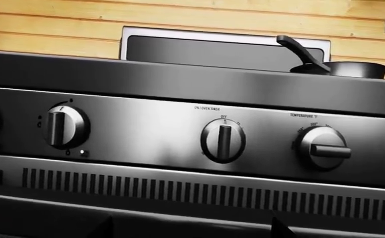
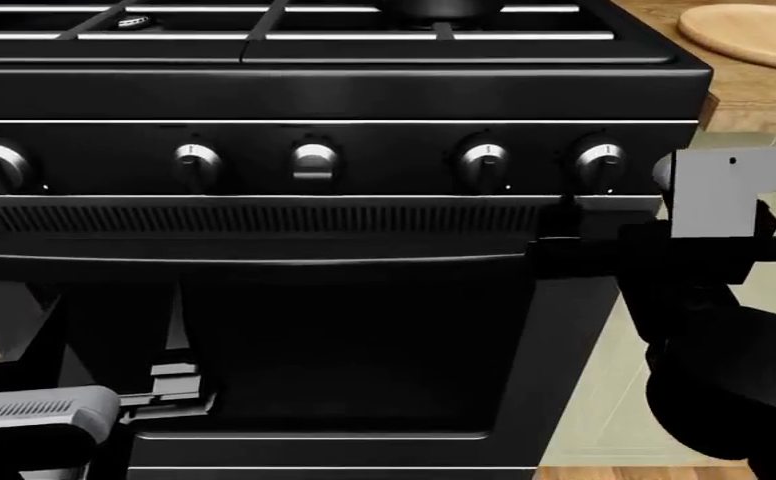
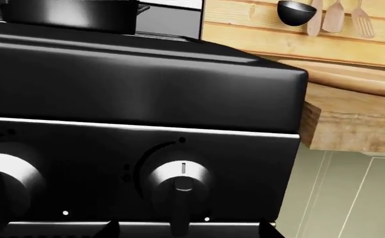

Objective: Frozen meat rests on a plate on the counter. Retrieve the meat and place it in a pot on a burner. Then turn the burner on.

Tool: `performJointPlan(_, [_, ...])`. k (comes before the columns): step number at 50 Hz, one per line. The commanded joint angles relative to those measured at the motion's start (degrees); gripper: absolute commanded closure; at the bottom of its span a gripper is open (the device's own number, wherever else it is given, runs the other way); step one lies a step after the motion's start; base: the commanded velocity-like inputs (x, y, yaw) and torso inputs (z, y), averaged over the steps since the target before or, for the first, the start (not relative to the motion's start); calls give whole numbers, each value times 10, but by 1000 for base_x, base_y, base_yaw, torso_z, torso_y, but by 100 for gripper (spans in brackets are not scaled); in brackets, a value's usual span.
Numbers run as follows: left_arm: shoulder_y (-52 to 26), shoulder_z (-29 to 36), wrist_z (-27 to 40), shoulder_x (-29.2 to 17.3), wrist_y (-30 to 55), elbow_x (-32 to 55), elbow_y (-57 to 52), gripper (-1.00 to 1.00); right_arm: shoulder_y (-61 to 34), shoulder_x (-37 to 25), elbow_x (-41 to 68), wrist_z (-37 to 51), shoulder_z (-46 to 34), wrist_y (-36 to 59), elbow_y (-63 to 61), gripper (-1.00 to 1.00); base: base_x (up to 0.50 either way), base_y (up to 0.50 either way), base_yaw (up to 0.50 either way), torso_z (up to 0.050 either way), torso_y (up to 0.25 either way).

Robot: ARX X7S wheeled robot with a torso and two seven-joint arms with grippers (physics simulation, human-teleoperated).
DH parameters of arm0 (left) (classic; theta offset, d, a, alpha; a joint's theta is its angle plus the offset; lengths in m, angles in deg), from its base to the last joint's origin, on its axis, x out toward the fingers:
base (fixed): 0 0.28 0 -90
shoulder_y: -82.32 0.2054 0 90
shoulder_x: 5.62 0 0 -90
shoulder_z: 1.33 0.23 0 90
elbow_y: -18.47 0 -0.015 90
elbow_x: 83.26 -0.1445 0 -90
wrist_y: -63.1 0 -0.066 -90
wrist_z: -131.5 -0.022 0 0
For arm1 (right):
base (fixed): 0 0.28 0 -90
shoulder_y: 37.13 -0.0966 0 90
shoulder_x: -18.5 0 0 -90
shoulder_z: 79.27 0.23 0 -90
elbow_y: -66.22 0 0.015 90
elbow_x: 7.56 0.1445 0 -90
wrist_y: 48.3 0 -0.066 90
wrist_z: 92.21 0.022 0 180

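The black pot stands on the stove top at the back; it also shows in the left wrist view and the right wrist view. The burner under it is hidden. The tan plate lies on the wood counter to the right of the stove. The meat is not visible. My right gripper is open, its jaws spread just below and to either side of the rightmost stove knob. In the head view it sits below that knob. My left gripper is open and empty, low before the oven door.
The stove's front panel carries a row of knobs. A black oven handle bar runs beneath it. Pale green cabinets stand right of the stove. Utensils hang on the wooden wall.
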Motion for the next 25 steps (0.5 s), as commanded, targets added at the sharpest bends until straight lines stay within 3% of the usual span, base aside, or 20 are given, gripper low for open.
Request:
performJointPlan(1, [1, 2, -1, 0, -2, 5, 3, -100, -21, 27, -30, -21, -21, 8, 48, -100, 0, 0, 0, 0, 0])
performJointPlan(25, [0, 6, -1, -1, -6, 8, 12, -100, -46, 39, -55, -42, -30, 13, 105, -100, 0, 0, 0, 0, 0])
